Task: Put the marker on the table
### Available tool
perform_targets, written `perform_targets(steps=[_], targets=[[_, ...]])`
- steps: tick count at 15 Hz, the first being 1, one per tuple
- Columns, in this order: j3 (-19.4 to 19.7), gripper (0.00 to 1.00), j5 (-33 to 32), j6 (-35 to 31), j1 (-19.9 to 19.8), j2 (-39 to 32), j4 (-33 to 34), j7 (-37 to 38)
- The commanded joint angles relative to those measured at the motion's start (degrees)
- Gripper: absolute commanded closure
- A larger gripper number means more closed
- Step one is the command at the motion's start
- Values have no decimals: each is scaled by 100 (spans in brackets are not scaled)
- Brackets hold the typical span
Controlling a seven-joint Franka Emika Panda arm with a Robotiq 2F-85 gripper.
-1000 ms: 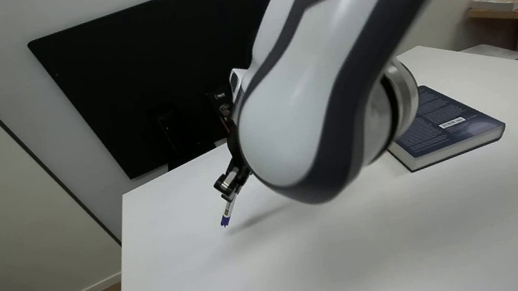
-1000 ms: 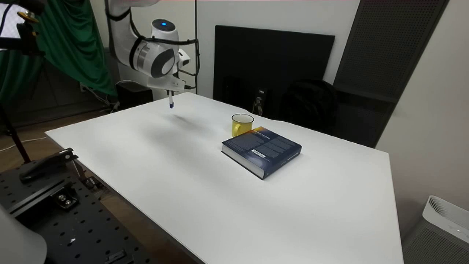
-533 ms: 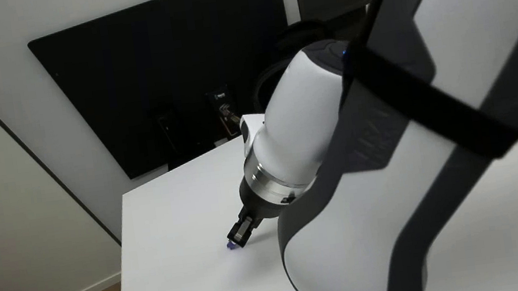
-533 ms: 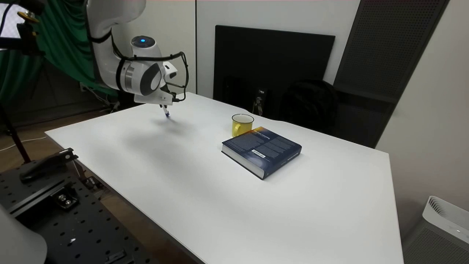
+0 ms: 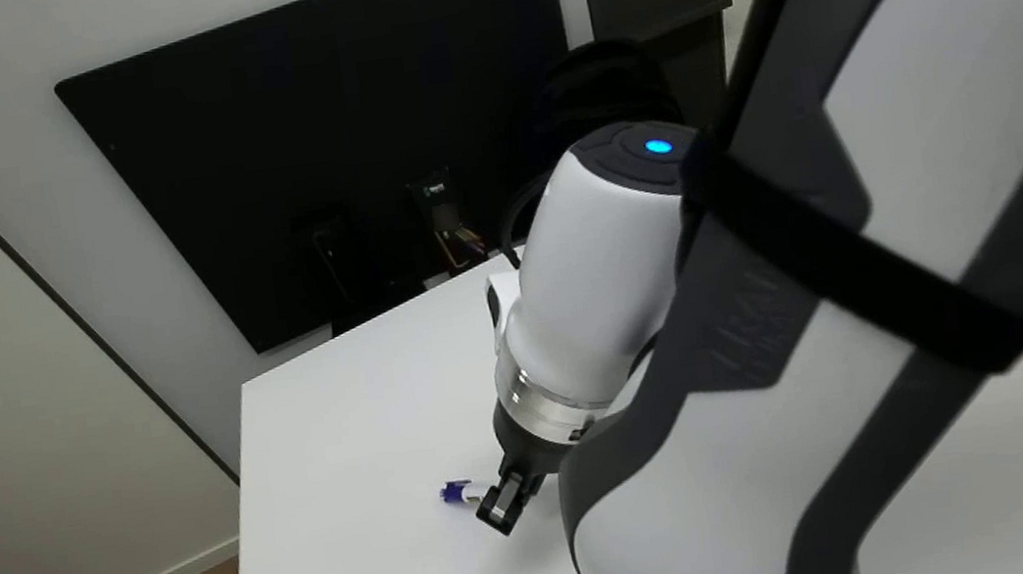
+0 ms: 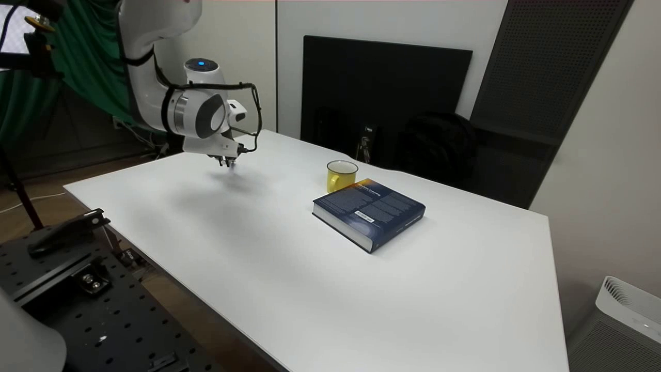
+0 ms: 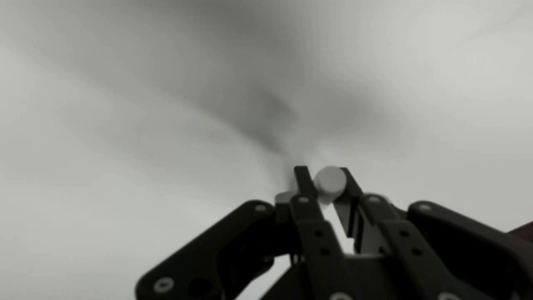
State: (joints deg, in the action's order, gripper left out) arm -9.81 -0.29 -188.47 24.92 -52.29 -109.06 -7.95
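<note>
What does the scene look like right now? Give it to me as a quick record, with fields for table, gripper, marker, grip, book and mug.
Table: plain white top
Gripper: low over the table
Marker: at the gripper, blue-purple end sticking out; contact with the table unclear
Grip: pale round end between the jaws in the wrist view; held or released, cannot tell
Book: dark blue, flat on the table, barcode up
Mug: yellow, upright, beside the book; contact unclear
</note>
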Motion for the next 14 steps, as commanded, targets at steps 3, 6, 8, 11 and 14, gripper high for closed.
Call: perform_targets(steps=[3,6,8,11,14], targets=[[-504,93,-198,1747,-532,-293,317,111],[-521,51,-163,2245,-617,-312,504,108],[-483,38,-165,2507,-614,-293,601,110],[-355,18,-233,2736,-589,-112,678,106],[-194,0,-291,2753,-627,130,752,120]])
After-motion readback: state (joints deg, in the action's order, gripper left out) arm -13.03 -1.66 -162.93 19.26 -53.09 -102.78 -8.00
